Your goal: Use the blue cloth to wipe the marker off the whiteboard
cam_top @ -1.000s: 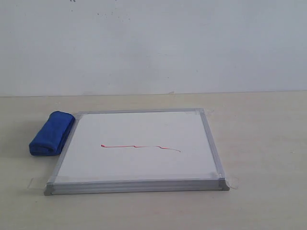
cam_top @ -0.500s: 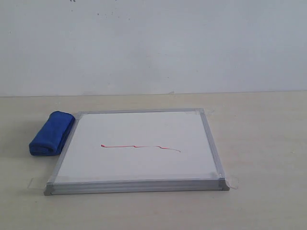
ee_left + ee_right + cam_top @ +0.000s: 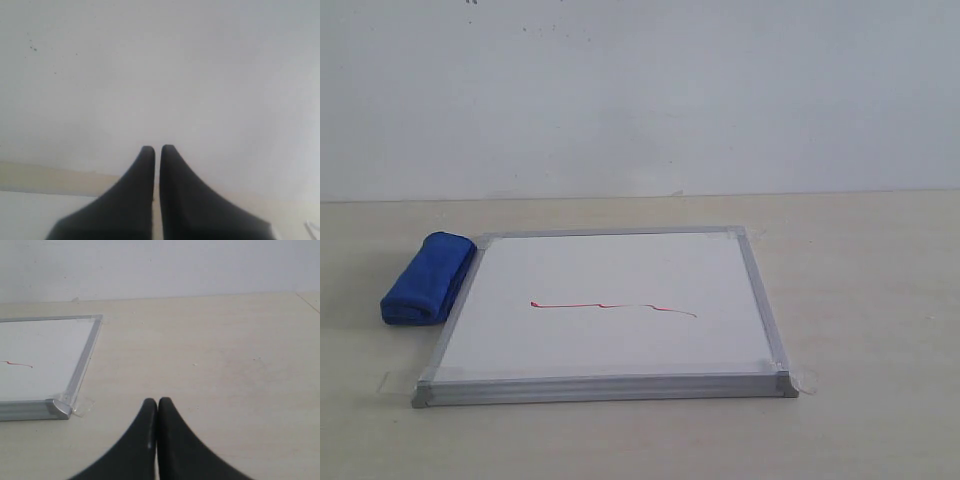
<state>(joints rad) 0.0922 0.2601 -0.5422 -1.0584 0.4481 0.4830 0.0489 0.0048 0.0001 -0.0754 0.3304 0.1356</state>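
A flat square whiteboard with a silver-grey metal frame (image 3: 758, 300) lies on the pale wooden table (image 3: 865, 290), filling the centre of the exterior view. A thin, wavy red marker line (image 3: 610, 305) runs across the middle of the whiteboard. The thick royal-blue fluffy cloth roll (image 3: 428, 278) rests on the table at the left of the frame, pressed against the board's left edge. The left gripper (image 3: 157, 149) faces the white wall (image 3: 160, 60), its black fingers clenched with nothing between them. The right gripper (image 3: 158, 402) is likewise closed and empty, above bare table near the board's taped corner (image 3: 60, 408).
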